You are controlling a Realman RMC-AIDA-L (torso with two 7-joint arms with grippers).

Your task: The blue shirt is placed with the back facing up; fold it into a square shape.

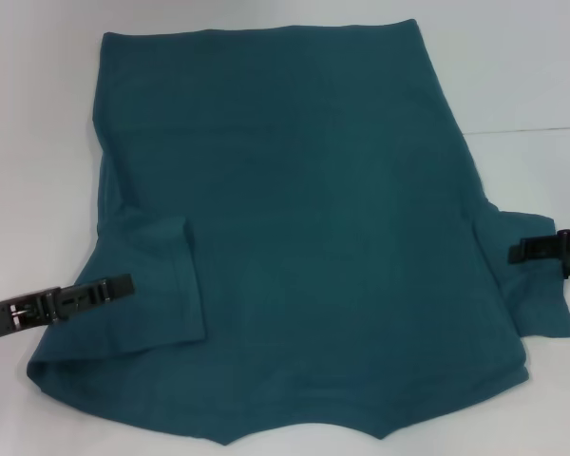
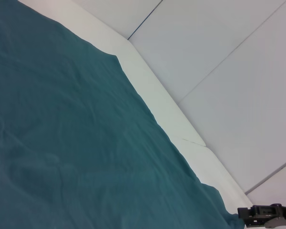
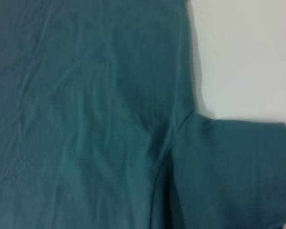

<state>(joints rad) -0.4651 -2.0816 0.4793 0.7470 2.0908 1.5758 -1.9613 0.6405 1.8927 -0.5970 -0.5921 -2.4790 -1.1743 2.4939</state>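
In the head view, the blue shirt (image 1: 294, 237) is seen spread flat on the white desk (image 1: 38, 142), covering most of it, with its hem at the far side and its neckline at the near edge. The sleeve on the robot's left (image 1: 157, 285) is folded inward over the body of the shirt, while the sleeve on the robot's right (image 1: 532, 285) is laid out flat to the side. The left gripper (image 1: 123, 285) is reached in from the left edge, with its tip over the folded sleeve; whether its jaws are open or closed cannot be told. The right gripper (image 1: 518, 253) is held at the right edge, with its tip at the spread sleeve; the state of its jaws cannot be told either.

In the left wrist view, a broad, lightly wrinkled stretch of the blue shirt (image 2: 71, 143) is shown lying on the white desk (image 2: 148, 86), and the right gripper (image 2: 243, 213) is seen far off at the shirt's edge.

In the right wrist view, the shirt's body (image 3: 81, 109) and its spread sleeve (image 3: 229, 171) are shown flat on the desk (image 3: 248, 52), with creases gathered at the armpit.
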